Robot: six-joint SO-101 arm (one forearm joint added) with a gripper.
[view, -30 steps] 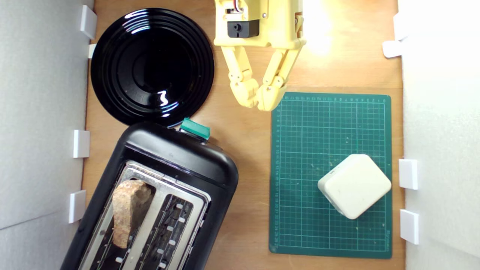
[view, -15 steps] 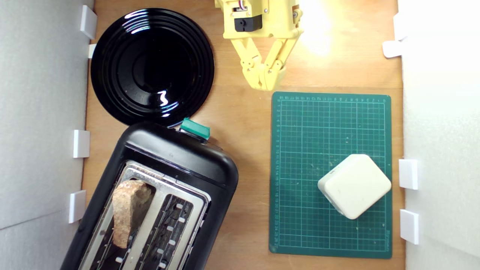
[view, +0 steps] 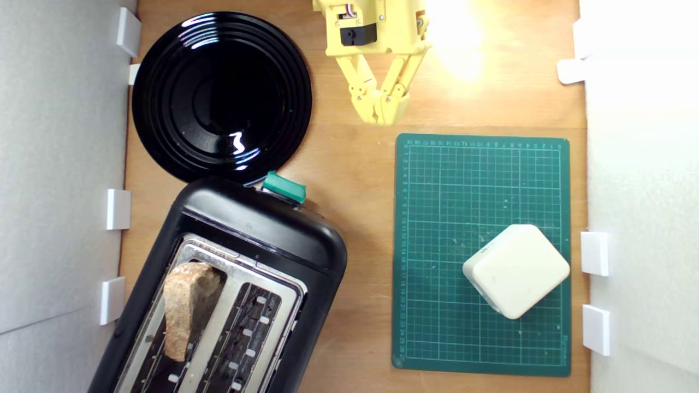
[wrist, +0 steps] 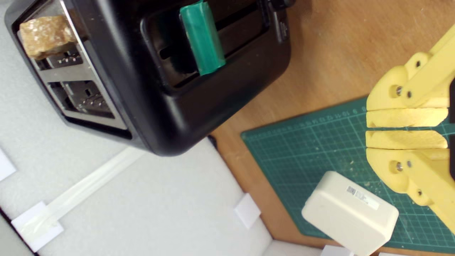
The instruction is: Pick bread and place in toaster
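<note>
The bread (view: 188,305), a tan wedge with brown crust, stands in the slot of the black toaster (view: 256,229) nearer the exterior view's left; its top pokes above the shiny metal plate. The wrist view shows the bread (wrist: 44,33) in the toaster (wrist: 213,81) too, behind the teal-green lever (wrist: 202,35). The toaster's other slot is empty. My yellow gripper (view: 380,115) hangs at the top centre of the exterior view, well away from the toaster, shut with nothing between its fingers. In the wrist view the gripper (wrist: 369,128) has its pads pressed together.
A round black plate (view: 221,95) lies beside the toaster's lever (view: 284,187) end. A green cutting mat (view: 480,191) carries a cream rounded block (view: 516,270). White foam walls with small white tabs (view: 594,252) border the wooden table on both sides.
The gripper has drawn back toward the exterior view's top edge and closed from slightly parted to fully shut. The bread and toaster have not moved.
</note>
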